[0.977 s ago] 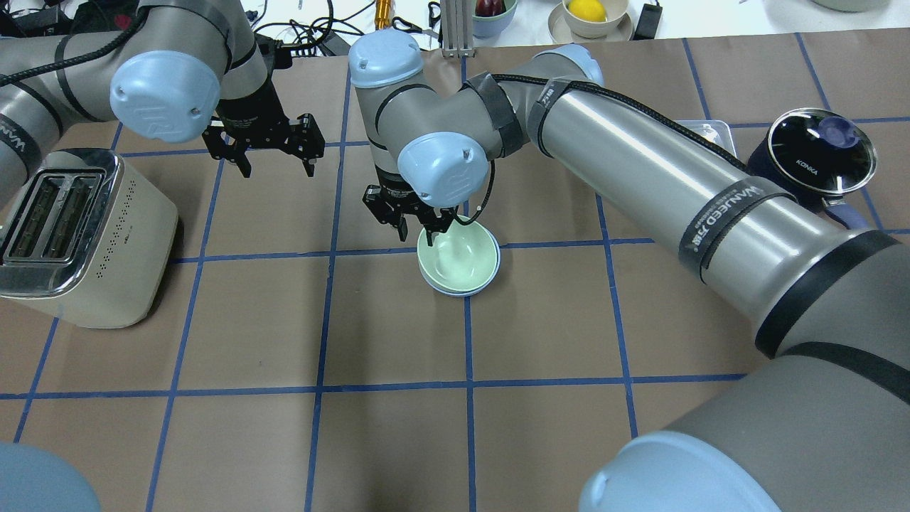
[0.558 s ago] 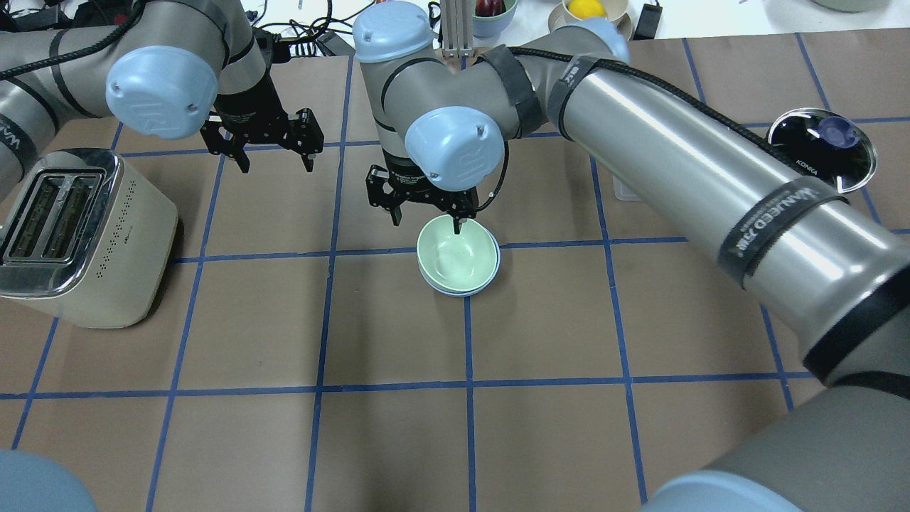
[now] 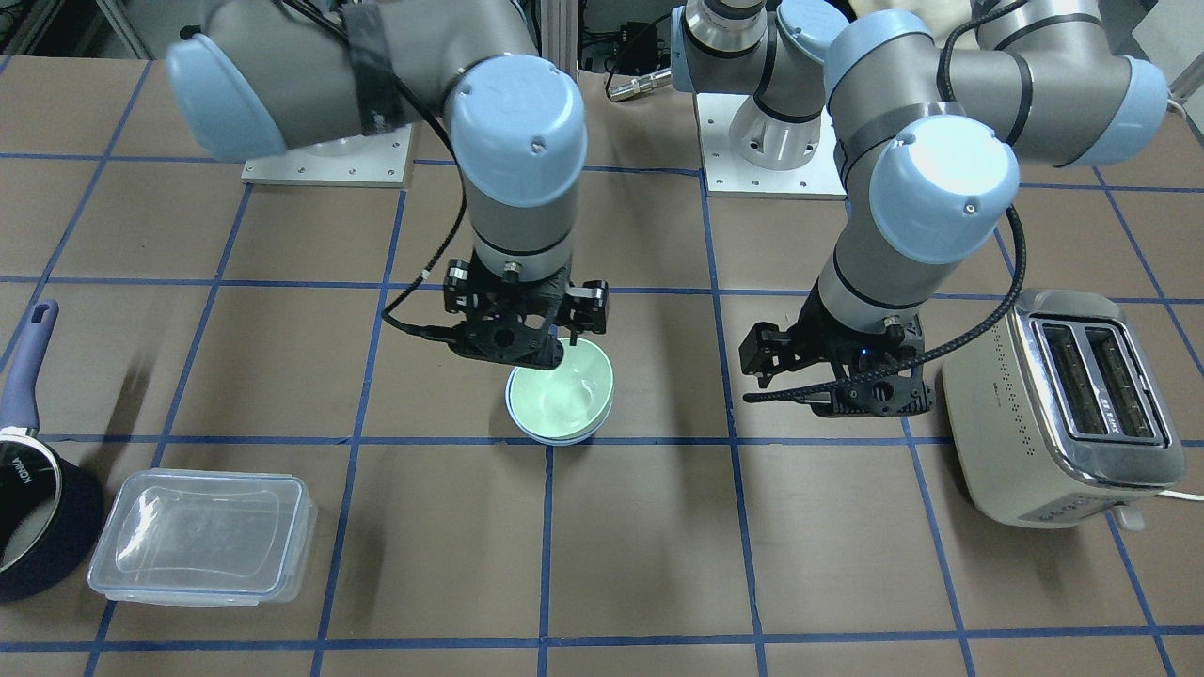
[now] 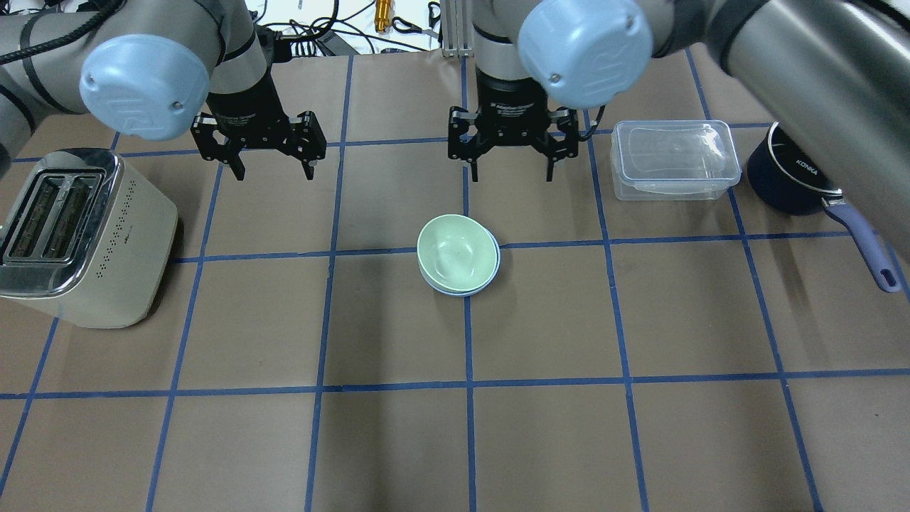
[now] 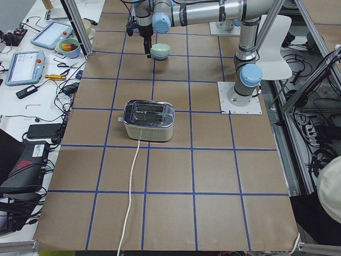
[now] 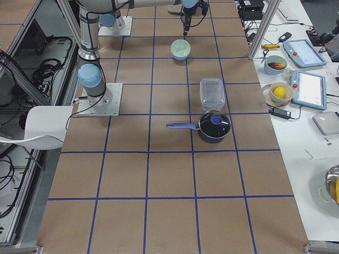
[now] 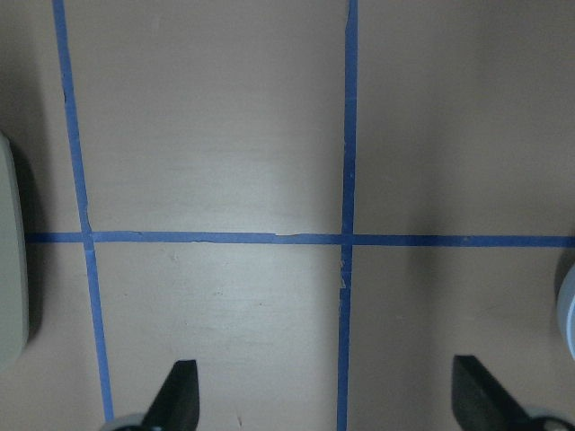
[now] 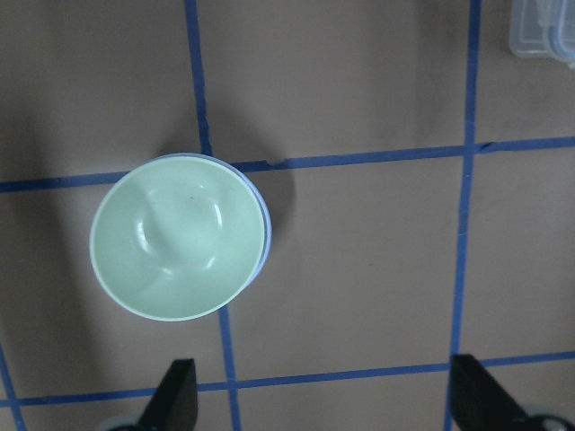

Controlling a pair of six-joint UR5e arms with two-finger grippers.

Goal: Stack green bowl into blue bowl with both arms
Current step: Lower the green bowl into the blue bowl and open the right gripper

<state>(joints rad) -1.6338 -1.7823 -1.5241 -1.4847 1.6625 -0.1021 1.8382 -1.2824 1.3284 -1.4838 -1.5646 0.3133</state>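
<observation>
The green bowl (image 4: 456, 252) sits nested in the blue bowl (image 4: 495, 268) at the table's middle; only a thin blue rim shows around it. Both show in the front view, green (image 3: 562, 395) inside blue (image 3: 555, 440), and in the right wrist view, green (image 8: 175, 238) inside blue (image 8: 263, 224). My right gripper (image 4: 511, 171) is open and empty, raised above the table beyond the bowls. My left gripper (image 4: 274, 171) is open and empty over bare table, further left. The left wrist view shows open fingertips (image 7: 180, 391), brown paper with blue tape, and the edges of the toaster and the blue bowl.
A cream toaster (image 4: 78, 235) stands at the left edge. A clear lidded plastic container (image 4: 672, 160) and a dark saucepan (image 4: 789, 174) with a blue handle sit at the back right. The table is brown paper with a blue tape grid.
My right gripper has come off the green bowl's rim, risen, and moved back and to the right. The bowls stay nested in place. The left gripper has barely moved.
</observation>
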